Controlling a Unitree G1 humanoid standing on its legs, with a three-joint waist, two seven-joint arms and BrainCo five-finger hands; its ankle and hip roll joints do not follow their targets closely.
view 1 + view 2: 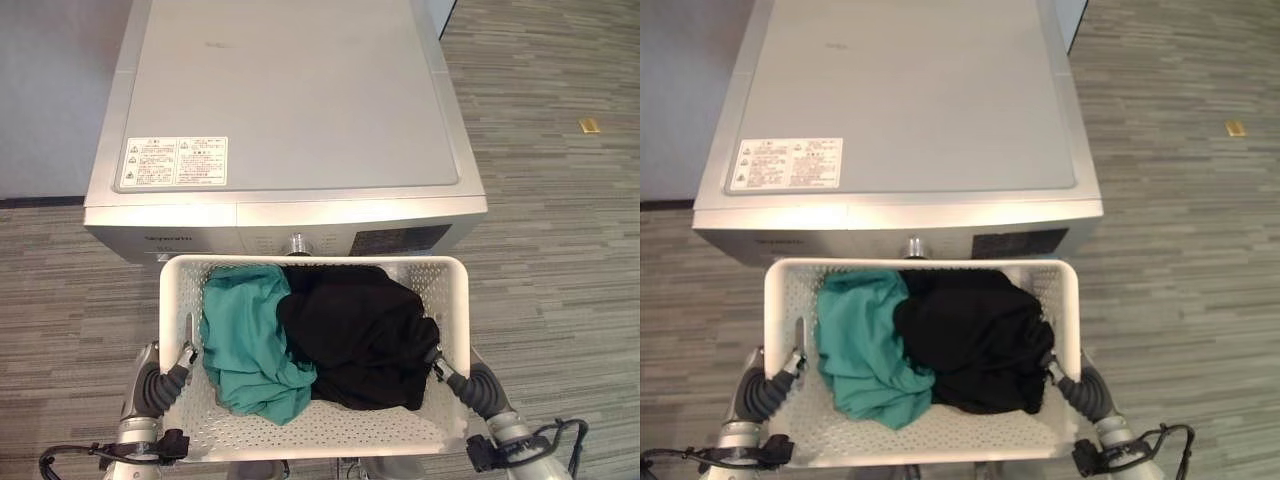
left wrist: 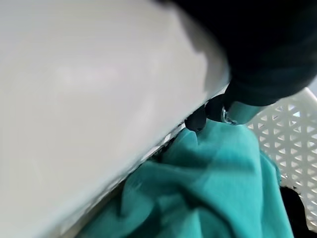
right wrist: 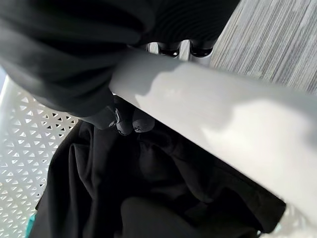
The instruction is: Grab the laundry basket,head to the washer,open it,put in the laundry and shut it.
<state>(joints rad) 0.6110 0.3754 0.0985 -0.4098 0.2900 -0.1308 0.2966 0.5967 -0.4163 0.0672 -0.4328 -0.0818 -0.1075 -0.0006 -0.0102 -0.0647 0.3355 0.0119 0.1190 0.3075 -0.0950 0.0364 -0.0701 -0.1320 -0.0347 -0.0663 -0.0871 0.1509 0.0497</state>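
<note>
Basket held in front of the washer, door not yet opened.

I have one white basket [image 1: 445,290] carried between both arms, its long axis running side to side, its far rim just beside the front of the one washer [image 1: 290,110]. My left robot hand [image 1: 186,355] is hooked over the left rim, thumb inside and clenched on it; my right robot hand [image 1: 438,362] grips the right rim the same way, fingertips [image 3: 124,121] curled under the edge in the right wrist view. Inside lie two garments: one teal cloth [image 1: 245,345] on the left, one black cloth [image 1: 355,335] on the right, touching in the middle. The washer lies straight ahead of both hands, neither clearly nearer. I judge the basket must go down before a hand is free for the door, which I cannot see from here.
</note>
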